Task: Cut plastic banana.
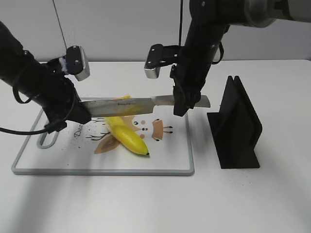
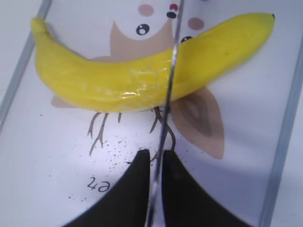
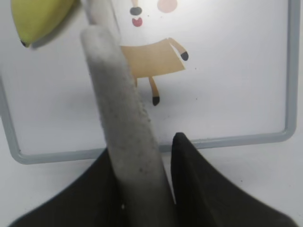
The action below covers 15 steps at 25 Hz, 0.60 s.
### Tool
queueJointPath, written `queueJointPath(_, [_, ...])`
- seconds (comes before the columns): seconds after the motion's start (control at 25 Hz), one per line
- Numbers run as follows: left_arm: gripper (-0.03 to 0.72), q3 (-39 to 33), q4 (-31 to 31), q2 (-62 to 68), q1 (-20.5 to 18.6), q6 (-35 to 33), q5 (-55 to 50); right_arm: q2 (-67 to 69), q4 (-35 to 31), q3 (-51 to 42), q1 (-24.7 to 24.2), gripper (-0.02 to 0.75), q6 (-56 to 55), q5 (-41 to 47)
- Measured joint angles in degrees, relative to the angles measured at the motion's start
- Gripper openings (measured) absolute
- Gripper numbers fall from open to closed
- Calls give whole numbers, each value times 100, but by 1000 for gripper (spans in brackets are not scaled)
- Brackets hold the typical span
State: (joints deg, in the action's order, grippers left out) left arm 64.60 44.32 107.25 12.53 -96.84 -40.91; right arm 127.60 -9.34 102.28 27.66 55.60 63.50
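**Ana:** Exterior view first: where is the plastic banana (image 1: 127,135)?

**Ben:** Lying on the white cutting board (image 1: 170,160), near its middle, over the printed cartoon figure. Its dark tip points toward about 5 o'clock, its stem toward 11.

**Ana:** And the knife (image 1: 136,105)?

**Ben:** Held level across the banana, running from 9 o'clock to 3 o'clock. The left gripper (image 1: 73,114) is opening at the blade's tip end; the left wrist view shows the thin blade edge between the two black fingers (image 2: 125,194) and crossing the banana's middle.

**Ana:** Is the blade touching the fruit?

**Ben:** It seems to rest on the skin, but I cannot tell for certain.

**Ana:** The right side?

**Ben:** The right gripper (image 1: 182,104) grasps the grey handle; in the right wrist view the handle runs up between its dark fingers (image 3: 208,189), with the banana's tip at 11 o'clock.

**Ana:** Anything else?

**Ben:** A black knife stand (image 1: 235,124) sits at 3 o'clock, just beside the board, on the white table (image 1: 146,204).
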Motion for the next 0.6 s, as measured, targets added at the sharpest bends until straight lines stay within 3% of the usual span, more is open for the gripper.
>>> queueJointPath(0.16, [226, -5, -5, -238, 0, 0, -112, -132, 26, 0, 0, 245, -18, 5])
queueJointPath(0.4, [559, -17, 56, -593, 0, 274, -185, -230, 86, 12, -6, 223, -12, 136])
queueJointPath(0.6, [621, -40, 102, -978, 0, 354, -196, -232, 257, 12, -12, 182, 51, 255])
